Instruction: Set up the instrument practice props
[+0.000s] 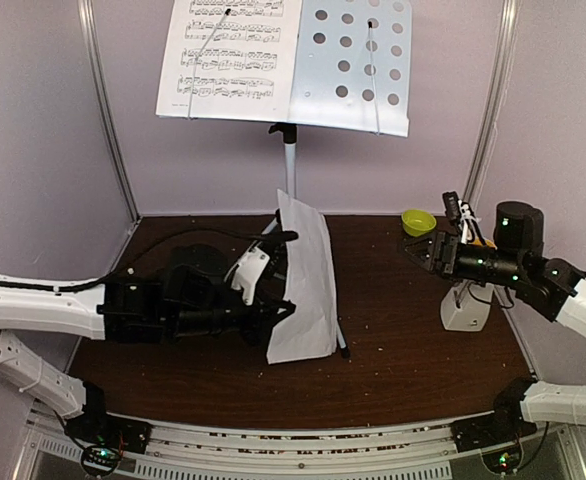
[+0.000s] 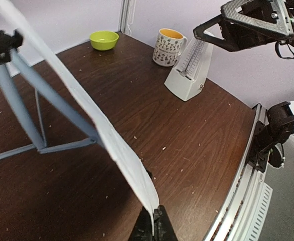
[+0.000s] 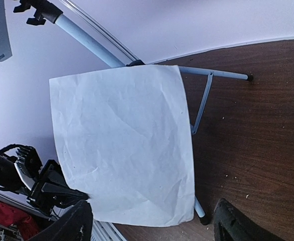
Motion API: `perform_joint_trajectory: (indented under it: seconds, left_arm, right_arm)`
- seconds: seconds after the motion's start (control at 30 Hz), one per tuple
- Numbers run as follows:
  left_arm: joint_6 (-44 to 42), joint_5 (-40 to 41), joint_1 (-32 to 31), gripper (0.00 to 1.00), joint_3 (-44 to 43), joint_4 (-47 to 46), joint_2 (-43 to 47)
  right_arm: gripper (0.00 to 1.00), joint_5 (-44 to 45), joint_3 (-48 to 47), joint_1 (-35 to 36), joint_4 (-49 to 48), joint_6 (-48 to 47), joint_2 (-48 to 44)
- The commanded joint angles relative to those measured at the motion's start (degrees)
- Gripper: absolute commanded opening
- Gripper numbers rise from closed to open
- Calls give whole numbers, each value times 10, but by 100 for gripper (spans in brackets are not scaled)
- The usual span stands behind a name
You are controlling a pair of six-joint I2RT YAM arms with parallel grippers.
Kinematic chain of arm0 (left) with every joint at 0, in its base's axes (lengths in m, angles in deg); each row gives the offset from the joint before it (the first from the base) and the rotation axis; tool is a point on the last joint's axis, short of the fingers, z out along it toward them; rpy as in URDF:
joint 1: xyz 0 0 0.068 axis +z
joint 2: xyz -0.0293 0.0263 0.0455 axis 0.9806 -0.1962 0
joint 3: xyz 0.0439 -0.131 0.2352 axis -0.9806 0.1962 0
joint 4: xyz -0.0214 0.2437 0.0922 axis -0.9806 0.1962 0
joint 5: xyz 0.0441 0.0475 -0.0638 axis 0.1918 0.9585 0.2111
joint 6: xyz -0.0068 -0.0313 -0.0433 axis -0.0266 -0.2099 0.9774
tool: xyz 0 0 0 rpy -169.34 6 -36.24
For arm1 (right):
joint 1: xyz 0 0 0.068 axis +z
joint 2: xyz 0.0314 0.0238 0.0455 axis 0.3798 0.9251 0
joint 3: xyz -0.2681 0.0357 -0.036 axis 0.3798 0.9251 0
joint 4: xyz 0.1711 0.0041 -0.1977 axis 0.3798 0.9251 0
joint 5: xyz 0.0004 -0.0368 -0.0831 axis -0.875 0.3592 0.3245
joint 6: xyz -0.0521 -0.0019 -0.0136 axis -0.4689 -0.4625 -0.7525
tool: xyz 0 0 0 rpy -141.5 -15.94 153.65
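The music stand's white perforated desk [image 1: 363, 60] is at the top, on a silver pole [image 1: 290, 160]. One sheet-music page [image 1: 231, 55] rests on its left half. My left gripper [image 1: 283, 310] [image 2: 157, 221] is shut on the lower corner of a second page [image 1: 305, 285] [image 2: 112, 145] [image 3: 122, 145], which hangs blank side out in front of the stand's legs. My right gripper [image 1: 418, 250] [image 3: 152, 227] is open with nothing between its fingers, hovering right of that page and facing it. The white metronome [image 1: 466, 310] [image 2: 189, 70] stands on the table under my right arm.
A yellow-green bowl [image 1: 418, 221] [image 2: 104, 39] sits at the back right, and a patterned mug [image 2: 168, 46] stands just behind the metronome. The tripod legs [image 2: 41, 145] [image 3: 202, 108] spread across the table's middle. Lilac walls close the back and sides.
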Motion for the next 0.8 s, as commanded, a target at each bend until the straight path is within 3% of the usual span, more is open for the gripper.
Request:
perform_joint_trajectory:
  seconds: [0.0,0.1,0.27,0.43,0.77]
  left_arm:
    - [-50,-35,-2,0,-98,-78,-109]
    - [-67,-63,-1,0,-154,-68,-166]
    - [-82,-58,-2,0,-168,-73,-183]
    - [-109,-65,-2,0,-199,-38,-203]
    - [-150,-104,-2,0,-311,27,-290]
  right_arm:
    - [84,-11,29,5,-5,23,-23]
    - [84,-12,67,6,-9,40,-35]
    - [87,-37,117,12,-71,86,-49]
    - [88,21,66,44,-32,82,-34]
    - [99,125,-15,111,69,90,8]
